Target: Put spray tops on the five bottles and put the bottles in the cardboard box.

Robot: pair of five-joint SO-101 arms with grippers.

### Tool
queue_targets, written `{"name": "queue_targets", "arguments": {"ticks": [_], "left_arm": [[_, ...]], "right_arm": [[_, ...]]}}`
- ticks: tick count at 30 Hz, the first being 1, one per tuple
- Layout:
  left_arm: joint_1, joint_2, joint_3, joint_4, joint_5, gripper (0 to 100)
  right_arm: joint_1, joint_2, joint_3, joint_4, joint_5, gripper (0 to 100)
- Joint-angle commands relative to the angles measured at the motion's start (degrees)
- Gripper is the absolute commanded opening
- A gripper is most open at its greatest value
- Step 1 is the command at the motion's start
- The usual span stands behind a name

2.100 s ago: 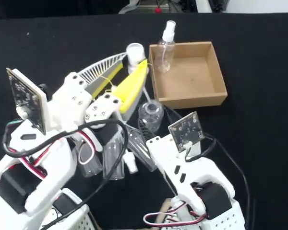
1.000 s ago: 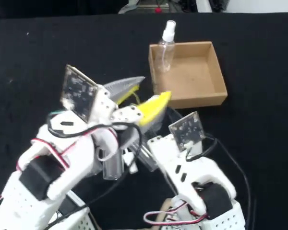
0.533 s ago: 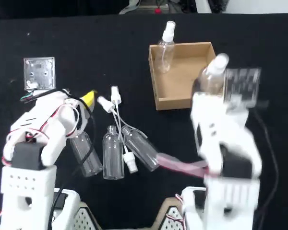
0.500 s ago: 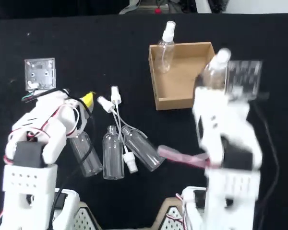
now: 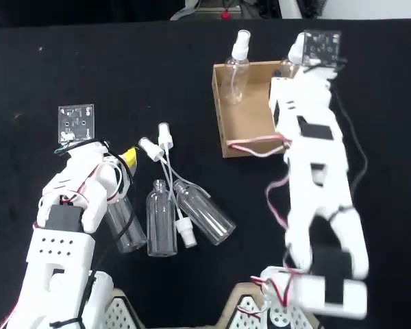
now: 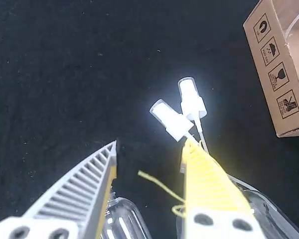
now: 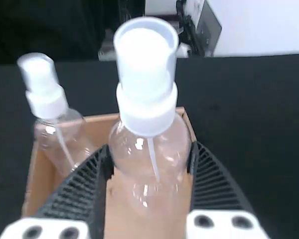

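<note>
2 of the 5 bottles wear their spray tops now: 1 capped bottle stands in the far corner of the cardboard box, and the right gripper holds the 2nd capped bottle upright over the box, fingers clamped on its clear body. So the step in hand is the drop-in. By my read the next move calls for lowering it beside the 1st without knocking it, then letting go. Left of the box and nearer the arms, the left gripper hovers with fingers spread, gripping nothing. Its tips are just short of 2 loose spray tops, whose dip tubes trail toward 3 uncapped bottles lying side by side. A 3rd top lies between 2 of them. Everything sits on a desk draped in black cloth, and beyond the box the room offers a pale wall and dark equipment.
</note>
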Motion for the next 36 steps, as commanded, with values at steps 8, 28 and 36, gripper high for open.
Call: {"name": "queue_targets", "arguments": {"ticks": [8,28,36], "left_arm": [[0.57,-0.62,-0.4,-1.41,0.0,21],[0.57,-0.62,-0.31,-1.05,0.0,21],[0.4,-0.62,-0.31,-1.05,0.0,21]], "right_arm": [[-3.16,17.19,-11.3,-13.27,-5.8,13.3],[-5.45,26.77,-13.58,-23.38,-5.8,13.3],[-5.19,29.85,-16.31,-22.86,-5.8,13.3]]}}
